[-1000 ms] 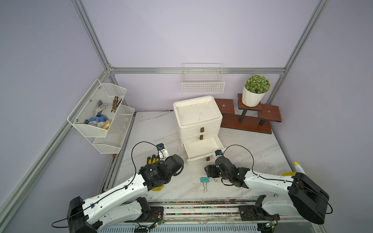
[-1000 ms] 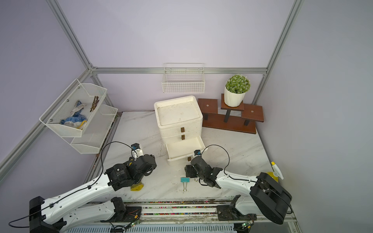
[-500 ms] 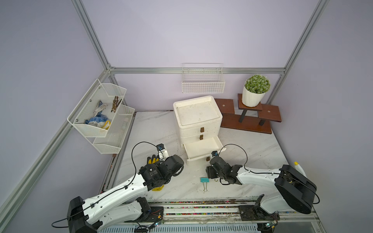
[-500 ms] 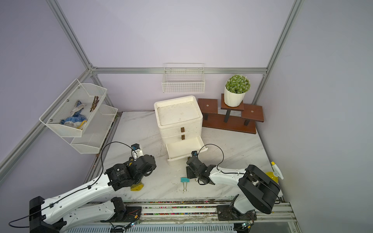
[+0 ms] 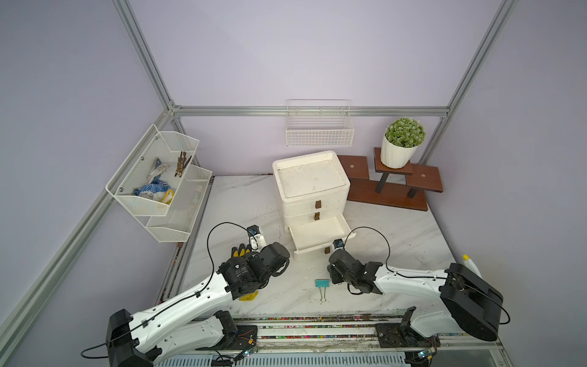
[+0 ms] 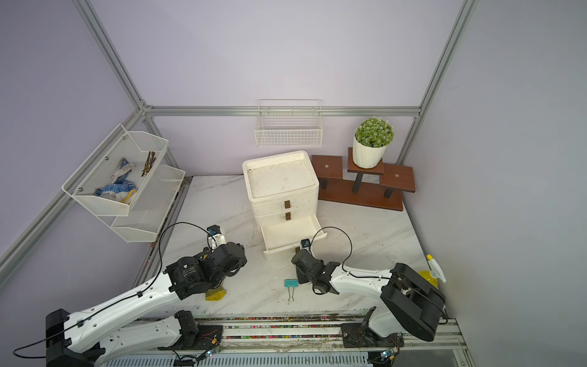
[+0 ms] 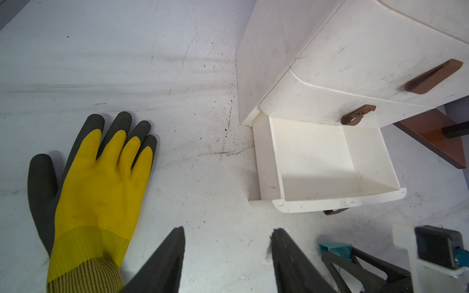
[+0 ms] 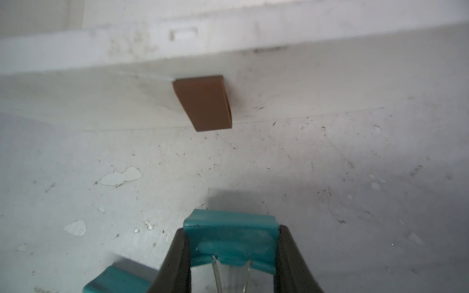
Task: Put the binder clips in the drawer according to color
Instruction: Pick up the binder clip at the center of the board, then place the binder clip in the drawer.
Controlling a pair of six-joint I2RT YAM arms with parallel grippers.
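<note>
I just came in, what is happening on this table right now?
The right tool grips a teal binder clip by its sides, just in front of the open bottom drawer, which looks empty. A second teal clip lies on the table nearby. The left tool is open and holds nothing, beside the yellow glove.

**Overhead pair, two wrist cameras**

Both top views look down from high at the front toward the back wall. They take in the whole table and the drawer unit beyond both pairs of jaws. The left wrist camera looks past the left jaws, low over the table, at the open drawer ahead. The right wrist camera sits even nearer, facing that drawer's brown handle just beyond the right jaws. All four views share that drawer.
</note>
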